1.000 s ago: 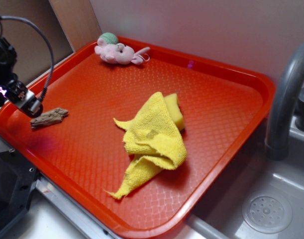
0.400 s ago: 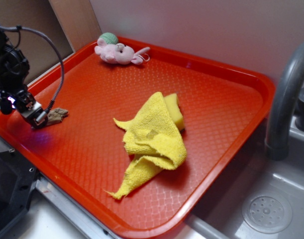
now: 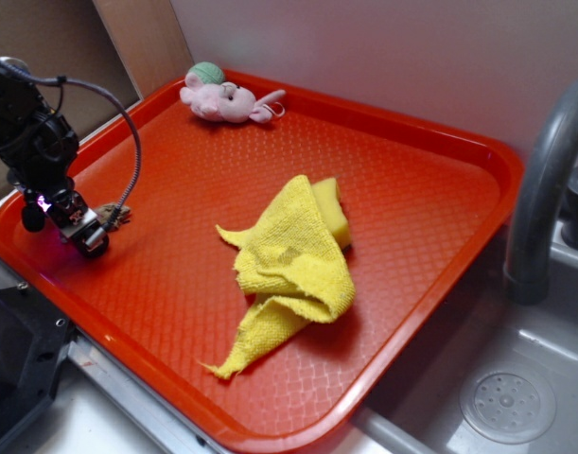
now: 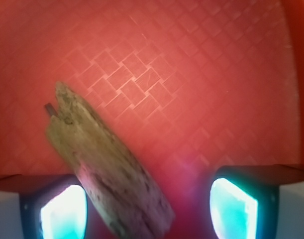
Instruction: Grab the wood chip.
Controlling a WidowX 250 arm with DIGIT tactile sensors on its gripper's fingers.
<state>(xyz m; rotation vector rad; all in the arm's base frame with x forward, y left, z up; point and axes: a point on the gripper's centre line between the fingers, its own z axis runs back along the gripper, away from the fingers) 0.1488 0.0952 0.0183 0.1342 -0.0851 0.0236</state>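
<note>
The wood chip (image 4: pixel 102 159), a rough brown-grey tapered piece, lies flat on the red tray (image 4: pixel 201 74). In the wrist view it runs diagonally from the upper left down between my fingers, close to the left fingertip (image 4: pixel 64 211) and well apart from the right one. My gripper (image 4: pixel 148 209) is open and low over the chip. In the exterior view the gripper (image 3: pixel 80 232) sits at the tray's left side and hides most of the wood chip (image 3: pixel 114 216); only its right end shows.
A crumpled yellow cloth (image 3: pixel 293 265) over a yellow sponge (image 3: pixel 331 213) lies mid-tray. A pink plush toy (image 3: pixel 227 97) rests at the tray's far corner. The tray rim (image 3: pixel 43 270) is just left of the gripper. A grey faucet (image 3: pixel 544 180) and sink stand at right.
My gripper has moved down and to the right over the tray's left side, coming over the wood chip and covering most of it. The chip itself has not moved.
</note>
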